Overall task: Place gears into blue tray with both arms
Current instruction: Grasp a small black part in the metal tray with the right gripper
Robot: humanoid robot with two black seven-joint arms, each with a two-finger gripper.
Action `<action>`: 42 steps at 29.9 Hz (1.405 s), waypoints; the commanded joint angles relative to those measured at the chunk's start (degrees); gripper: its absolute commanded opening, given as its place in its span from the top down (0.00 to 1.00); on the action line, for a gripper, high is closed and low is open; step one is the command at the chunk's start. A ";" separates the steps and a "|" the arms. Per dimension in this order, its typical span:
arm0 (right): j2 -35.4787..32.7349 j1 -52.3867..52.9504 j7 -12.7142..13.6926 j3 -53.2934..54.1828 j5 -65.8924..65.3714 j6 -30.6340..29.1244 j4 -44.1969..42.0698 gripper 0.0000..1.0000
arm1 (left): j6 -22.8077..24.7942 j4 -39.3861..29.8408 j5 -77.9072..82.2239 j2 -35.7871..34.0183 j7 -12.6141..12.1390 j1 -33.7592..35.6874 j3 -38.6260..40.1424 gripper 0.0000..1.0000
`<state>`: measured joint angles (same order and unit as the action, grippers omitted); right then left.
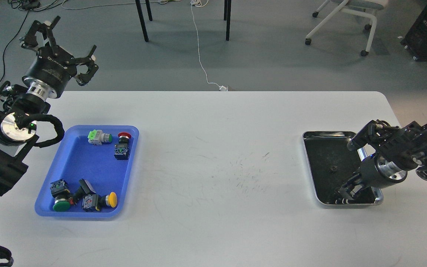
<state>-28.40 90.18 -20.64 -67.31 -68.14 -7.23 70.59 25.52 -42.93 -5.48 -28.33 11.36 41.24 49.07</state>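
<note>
Right gripper (347, 193) dips into steel tray (311, 163) at near right corner, likely reaching for gear; jaws dark, spread unreadable. One gear (333, 170) lies mid-tray. Left gripper (63, 44) raised beyond counter (217, 155), jaws wide, empty. Blue tray (83, 163) holds switches only.

Left claw (65, 42) raised, fingers spread; right claw (348, 191) low, angled downward.

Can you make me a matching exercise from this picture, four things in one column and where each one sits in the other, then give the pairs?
Things
1. yellow-capped switch
2. red-capped switch
3. gear
4. left tool

Places
A. raised beyond the table's far left corner
B. on the steel tray's dark bottom
C. far right corner of the blue tray
D. near right corner of the blue tray

Pairs: 1-D, 2-C, 3-B, 4-A
</note>
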 commanded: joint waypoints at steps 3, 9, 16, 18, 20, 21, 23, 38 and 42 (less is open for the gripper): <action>0.01 -1.15 -0.10 0.43 0.02 0.46 -0.81 0.57 | 0.41 0.04 0.38 -0.76 0.07 -0.20 0.07 0.02; 0.62 -1.94 -0.19 1.22 0.02 0.99 -1.07 0.58 | 0.67 0.04 0.38 -0.94 0.07 -0.20 0.07 0.02; 0.80 -3.43 -0.01 1.66 0.02 1.25 -2.21 0.58 | 0.76 0.13 0.38 -1.64 0.07 -0.20 0.07 0.02; 0.71 -3.52 -0.01 1.83 -0.06 1.25 -2.30 0.58 | 0.76 0.57 0.38 -1.90 0.07 -0.28 0.07 0.02; 0.71 -3.70 -0.01 1.83 0.02 1.25 -2.30 0.58 | 0.85 1.09 0.29 -1.90 0.07 -0.20 0.07 0.02; 0.71 -3.79 -0.01 1.83 0.02 1.25 -2.30 0.59 | 0.85 1.36 0.29 -1.90 0.07 -0.20 0.07 0.02; 0.71 -3.88 -0.01 2.01 0.02 1.34 -2.56 0.59 | 0.85 1.36 0.29 -1.90 0.15 -0.20 0.07 0.02; -0.34 -3.09 -0.10 2.27 -0.07 3.27 -1.86 0.85 | 0.85 1.80 0.29 -2.34 0.15 -0.02 0.33 0.02; -0.78 2.52 -0.10 2.62 0.20 3.27 0.76 0.85 | 0.85 1.89 0.29 -2.78 0.15 0.07 0.33 0.02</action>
<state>-28.93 88.88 -20.71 -65.00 -68.14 -3.99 69.50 26.37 -41.10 -5.19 -30.78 11.52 41.32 49.40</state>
